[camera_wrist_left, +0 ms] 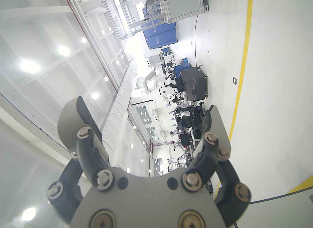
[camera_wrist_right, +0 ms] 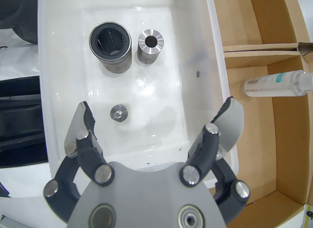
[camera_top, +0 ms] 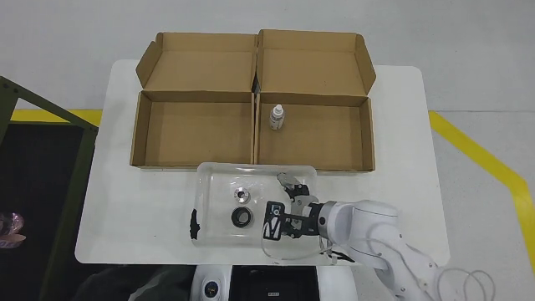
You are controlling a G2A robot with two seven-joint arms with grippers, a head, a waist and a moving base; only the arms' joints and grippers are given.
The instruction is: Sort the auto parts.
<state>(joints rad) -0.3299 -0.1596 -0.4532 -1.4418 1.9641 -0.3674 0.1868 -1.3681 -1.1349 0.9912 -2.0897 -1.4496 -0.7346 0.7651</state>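
I'm holding the right gripper (camera_wrist_right: 156,109) spread wide above the bin (camera_wrist_right: 213,30), where the small bush (camera_wrist_right: 118,114) is sitting. It's looking hard, slick and dense, so I'm favouring a pinch across its round sides. The left gripper (camera_wrist_left: 145,105) is gaping too.

The bin (camera_wrist_right: 207,30) is glossy translucent plastic, streaked with glare. Inside it, three parts are bare metal: a dark-ringed sleeve (camera_wrist_right: 111,50), a brushed steel bushing (camera_wrist_right: 149,50), a small shiny collet (camera_wrist_right: 119,114). Beyond the bin, the bottle (camera_wrist_right: 271,84) is smooth clear plastic, its box (camera_top: 334,138) matt brown cardboard.
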